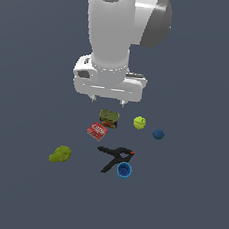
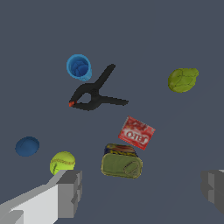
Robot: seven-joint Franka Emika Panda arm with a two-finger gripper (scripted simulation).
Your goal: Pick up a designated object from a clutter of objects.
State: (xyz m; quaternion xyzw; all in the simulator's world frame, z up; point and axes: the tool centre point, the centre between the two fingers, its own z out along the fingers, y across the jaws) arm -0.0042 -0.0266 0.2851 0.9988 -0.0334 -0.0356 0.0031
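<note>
The olive pear-like blob (image 1: 60,154) lies apart from the other items, toward the exterior view's left; it also shows in the wrist view (image 2: 183,79). My gripper (image 1: 107,101) hangs open and empty above the green-brown can (image 1: 109,118), well away from the blob. In the wrist view its two fingers (image 2: 70,192) stand wide apart on either side of the can (image 2: 122,164). The clutter holds a red flat box (image 1: 97,130), a yellow-green ball (image 1: 139,122), a blue ball (image 1: 158,134), a black clamp with an orange tip (image 1: 115,155) and a blue cup (image 1: 124,170).
The items lie on a flat dark grey surface (image 1: 186,205). The red box (image 2: 137,132) touches the can's side. The clamp (image 2: 94,92) lies next to the blue cup (image 2: 79,67). The arm's white body (image 1: 115,36) rises behind the clutter.
</note>
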